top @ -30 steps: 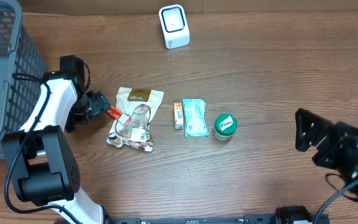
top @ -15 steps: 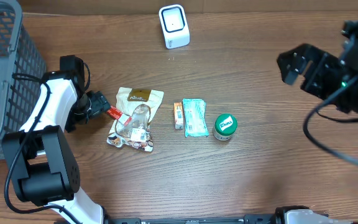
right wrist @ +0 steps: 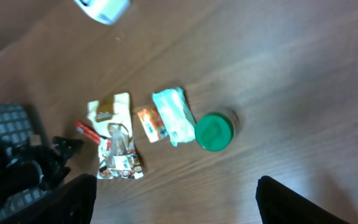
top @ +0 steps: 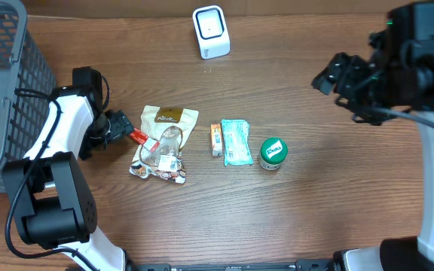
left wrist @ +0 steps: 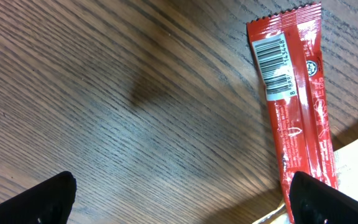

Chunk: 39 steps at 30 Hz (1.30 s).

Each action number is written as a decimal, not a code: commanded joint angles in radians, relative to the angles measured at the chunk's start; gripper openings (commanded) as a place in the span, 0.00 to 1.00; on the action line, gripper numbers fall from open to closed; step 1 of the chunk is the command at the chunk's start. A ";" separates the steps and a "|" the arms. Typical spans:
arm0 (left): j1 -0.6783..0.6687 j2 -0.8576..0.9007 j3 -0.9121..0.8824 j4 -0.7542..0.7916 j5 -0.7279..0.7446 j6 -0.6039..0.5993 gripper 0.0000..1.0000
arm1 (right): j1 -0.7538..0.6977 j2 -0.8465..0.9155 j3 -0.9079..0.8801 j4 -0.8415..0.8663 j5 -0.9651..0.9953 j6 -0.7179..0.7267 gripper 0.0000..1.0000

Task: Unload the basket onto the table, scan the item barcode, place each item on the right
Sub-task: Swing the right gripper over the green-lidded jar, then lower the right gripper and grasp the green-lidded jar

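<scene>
On my left wrist feed the left end effector (left wrist: 179, 202) hangs low over the tabletop (left wrist: 104, 93), its fingers spread wide with bare wood between them. The red sachet (left wrist: 294, 112) lies flat just beside the right-hand finger, barcode label facing up (the bars read sharply). Its lower end touches the edge of the cream snack pouch (top: 164, 143). Overhead, a small orange box (top: 216, 140), a teal pack (top: 236, 141) and a green-lidded jar (top: 273, 153) sit in a row beside the pouch. The white scanner (top: 211, 31) stands at the far edge, well apart from the sachet. The right end effector (top: 328, 79) hovers over the right side, fingers apart and gripping nothing. A grey basket (top: 6, 90) sits at the far left.
</scene>
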 commanded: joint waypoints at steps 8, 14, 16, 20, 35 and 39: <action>0.010 -0.002 0.019 0.002 -0.023 0.014 1.00 | 0.102 0.123 -0.260 0.111 0.044 0.145 0.93; 0.010 -0.002 0.019 0.002 -0.023 0.014 1.00 | 0.159 0.195 -0.372 0.215 0.070 0.237 0.95; 0.010 -0.002 0.019 0.001 -0.023 0.014 0.99 | 0.178 0.217 -0.383 0.214 0.116 0.299 0.95; 0.010 -0.002 0.019 0.002 -0.023 0.014 1.00 | 0.218 0.245 -0.405 0.219 0.172 0.363 0.96; 0.010 -0.002 0.019 0.001 -0.023 0.014 1.00 | 0.285 0.263 -0.555 0.326 0.171 0.405 0.98; 0.010 -0.002 0.019 0.001 -0.023 0.014 0.99 | 0.284 0.263 -0.643 0.389 0.153 0.404 0.98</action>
